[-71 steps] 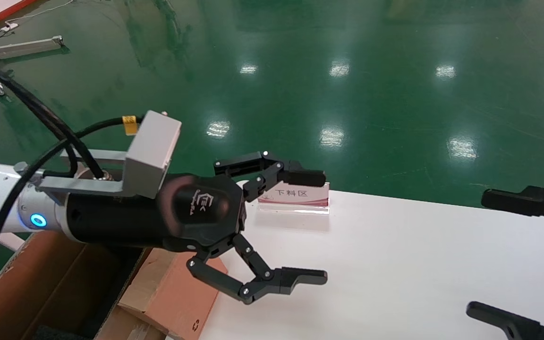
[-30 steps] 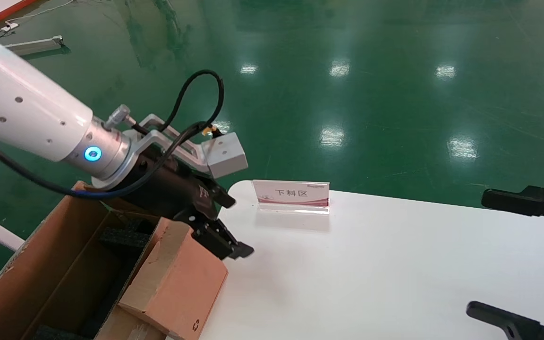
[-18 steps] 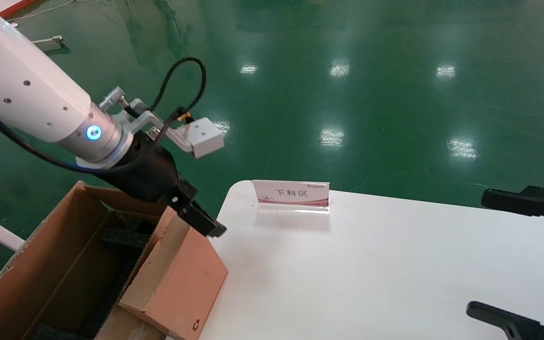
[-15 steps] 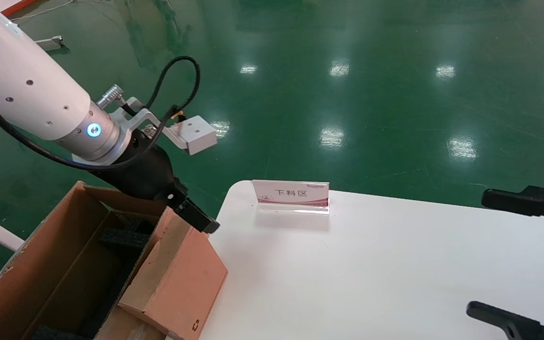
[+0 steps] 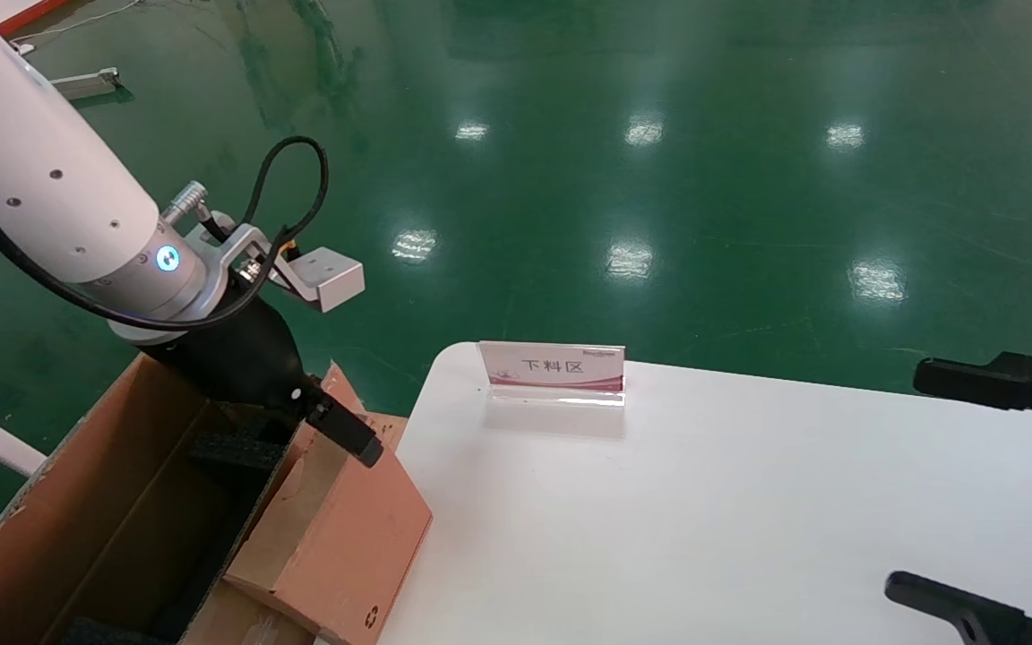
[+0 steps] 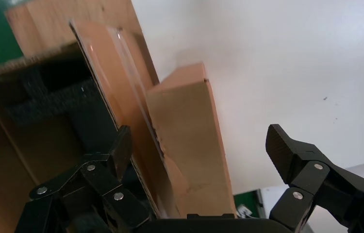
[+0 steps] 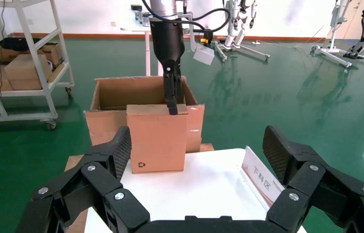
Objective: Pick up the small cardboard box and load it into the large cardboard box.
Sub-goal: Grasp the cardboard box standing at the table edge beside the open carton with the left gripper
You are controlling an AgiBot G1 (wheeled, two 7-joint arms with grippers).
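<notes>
The small cardboard box (image 5: pixel 337 528) stands upright at the table's left edge, its recycling symbol low on one face, and leans against the side flap of the large cardboard box (image 5: pixel 77 502). That long open carton sits beside the table, with black foam (image 6: pixel 39 102) inside. My left gripper (image 5: pixel 323 430) points down over the small box's top, open. In the left wrist view its fingers (image 6: pixel 287 145) straddle the small cardboard box (image 6: pixel 190 136) and the flap without gripping. My right gripper (image 5: pixel 955 488) hangs open at the table's right.
An acrylic sign (image 5: pixel 554 367) with dark lettering stands on the white table (image 5: pixel 704 520) near its far edge. Green floor surrounds the table. In the right wrist view a shelf cart (image 7: pixel 20 73) with cartons stands beyond the large cardboard box (image 7: pixel 117 94).
My left gripper turned from pointing across the table to pointing down and moved left onto the small box's top. The small box and the right arm stayed put.
</notes>
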